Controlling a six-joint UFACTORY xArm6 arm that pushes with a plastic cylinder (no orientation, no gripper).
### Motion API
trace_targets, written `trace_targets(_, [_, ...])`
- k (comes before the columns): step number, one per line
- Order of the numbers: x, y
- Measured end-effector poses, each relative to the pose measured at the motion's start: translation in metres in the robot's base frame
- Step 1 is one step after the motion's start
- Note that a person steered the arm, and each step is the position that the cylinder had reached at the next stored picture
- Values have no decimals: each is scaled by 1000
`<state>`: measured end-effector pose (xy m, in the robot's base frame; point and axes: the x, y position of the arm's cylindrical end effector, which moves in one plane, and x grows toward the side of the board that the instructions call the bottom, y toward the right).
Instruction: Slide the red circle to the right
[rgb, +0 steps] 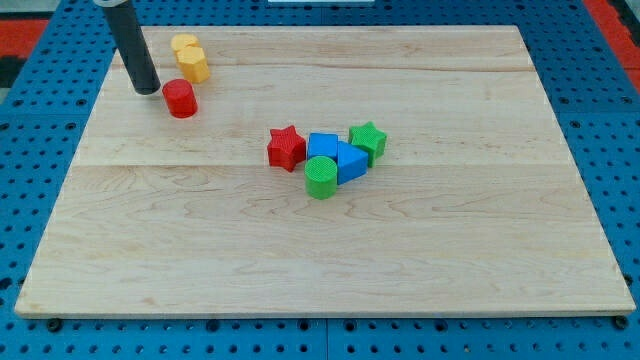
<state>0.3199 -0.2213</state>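
The red circle (180, 98) is a short red cylinder standing on the wooden board (320, 250) near the view's top left. My tip (146, 90) is the lower end of a dark rod that comes down from the view's top left. It rests just left of the red circle, with a narrow gap between them.
Two yellow blocks (189, 56) sit together just above the red circle. Near the board's middle, a red star (286, 147), a blue cube (322, 145), a blue triangle (349, 161), a green star (367, 140) and a green circle (320, 178) form a cluster.
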Motion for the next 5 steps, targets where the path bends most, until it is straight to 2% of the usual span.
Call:
trace_targets(2, [13,56])
trace_targets(3, [13,17])
trace_targets(4, [38,31])
trace_targets(5, [39,79])
